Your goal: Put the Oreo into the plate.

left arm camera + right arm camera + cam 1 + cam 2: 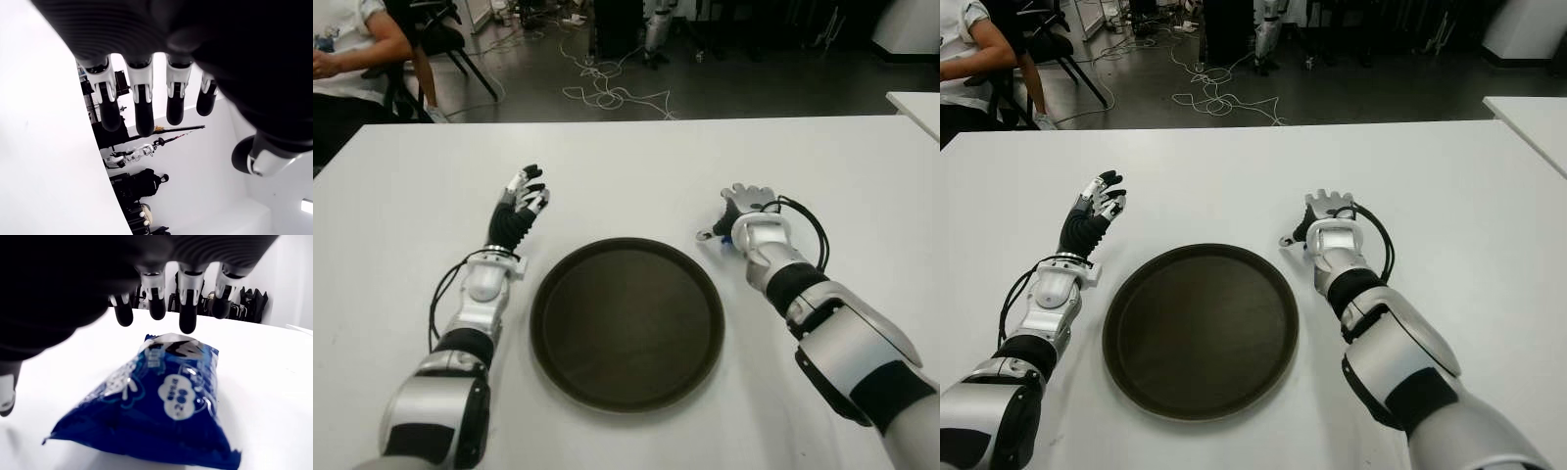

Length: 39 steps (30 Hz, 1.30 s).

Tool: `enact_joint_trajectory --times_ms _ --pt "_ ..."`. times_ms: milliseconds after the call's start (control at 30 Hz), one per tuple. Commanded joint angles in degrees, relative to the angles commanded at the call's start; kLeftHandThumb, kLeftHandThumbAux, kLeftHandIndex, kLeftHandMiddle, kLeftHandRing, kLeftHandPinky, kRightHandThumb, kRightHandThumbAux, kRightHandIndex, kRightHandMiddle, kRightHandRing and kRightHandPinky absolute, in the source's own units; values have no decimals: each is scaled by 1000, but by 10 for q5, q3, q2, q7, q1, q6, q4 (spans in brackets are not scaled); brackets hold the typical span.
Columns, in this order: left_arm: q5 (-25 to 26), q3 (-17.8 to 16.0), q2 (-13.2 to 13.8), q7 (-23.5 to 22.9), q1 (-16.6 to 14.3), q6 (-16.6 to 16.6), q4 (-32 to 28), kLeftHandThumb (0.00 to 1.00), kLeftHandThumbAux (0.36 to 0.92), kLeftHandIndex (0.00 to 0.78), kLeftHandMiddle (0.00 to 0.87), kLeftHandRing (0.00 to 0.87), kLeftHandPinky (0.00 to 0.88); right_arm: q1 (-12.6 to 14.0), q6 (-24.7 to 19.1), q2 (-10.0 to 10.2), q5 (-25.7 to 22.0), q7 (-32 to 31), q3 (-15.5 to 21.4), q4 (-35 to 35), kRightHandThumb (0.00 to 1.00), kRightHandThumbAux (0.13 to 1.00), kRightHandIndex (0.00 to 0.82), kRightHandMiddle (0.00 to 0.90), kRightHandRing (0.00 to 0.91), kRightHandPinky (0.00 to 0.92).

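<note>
Oreo: a blue packet (161, 401) lay flat on the white table, under the right hand and just off the plate's far right rim; in the eye views only a sliver of blue showed beside the hand.
Right hand: it (751, 213) hovered palm down over the packet, fingers (188, 308) spread and extended above its far end; the fingertips showed clear of the wrapper, gripping nothing.
Plate: a dark round plate (628, 323) sat near the table's front edge, between the two arms, with nothing on it.
Left hand: idle (519, 211), just beyond the plate's far left rim, fingers (139, 105) straight and relaxed, holding nothing; whether it touched the table could not be told.
Table: white (636, 166), running wide to both sides; a second white surface (918, 106) showed at the far right corner of the view.
Background: beyond the table's far edge, a dark floor with loose cables (607, 88); a seated person (347, 49) at the far left, beside a black chair (445, 39).
</note>
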State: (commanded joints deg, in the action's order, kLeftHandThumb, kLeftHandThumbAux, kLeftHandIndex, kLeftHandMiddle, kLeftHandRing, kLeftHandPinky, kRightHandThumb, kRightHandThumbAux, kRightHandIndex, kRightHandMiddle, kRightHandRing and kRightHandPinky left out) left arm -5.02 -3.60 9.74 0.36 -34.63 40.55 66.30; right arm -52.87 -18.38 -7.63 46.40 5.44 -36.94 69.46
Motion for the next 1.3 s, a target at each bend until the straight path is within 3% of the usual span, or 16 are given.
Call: enact_joint_trajectory --times_ms 200,333,533,733,900,1033,1300 --pt "1 0 1 -4 1 -2 -1 504 456 87 142 141 175 -2 11 -3 0 -16 -5 3 0 431 55 43 111 60" --pt "3 0 1 -7 1 -3 -2 500 455 89 143 142 173 -5 39 -11 1 -56 -13 7 0 461 106 79 146 59" --pt "3 0 0 -6 2 -4 -5 501 464 88 144 148 179 -8 73 -20 -2 -99 -14 10 77 553 155 126 173 243" --pt "1 0 0 -3 2 -2 -5 510 460 94 146 145 174 -10 85 -22 -6 -100 -8 15 157 593 190 139 170 255" --pt "2 0 1 -4 2 -3 -5 517 463 87 140 143 169 -12 80 -22 -12 -95 2 15 230 598 241 171 144 58" --pt "3 0 1 -7 2 -3 -7 535 466 85 141 144 167 -13 74 -20 -17 -93 8 15 244 606 293 217 160 15" --pt "4 0 2 -9 4 -4 -12 545 469 90 135 143 173 -13 72 -21 -23 -88 15 14 291 639 341 368 331 3"
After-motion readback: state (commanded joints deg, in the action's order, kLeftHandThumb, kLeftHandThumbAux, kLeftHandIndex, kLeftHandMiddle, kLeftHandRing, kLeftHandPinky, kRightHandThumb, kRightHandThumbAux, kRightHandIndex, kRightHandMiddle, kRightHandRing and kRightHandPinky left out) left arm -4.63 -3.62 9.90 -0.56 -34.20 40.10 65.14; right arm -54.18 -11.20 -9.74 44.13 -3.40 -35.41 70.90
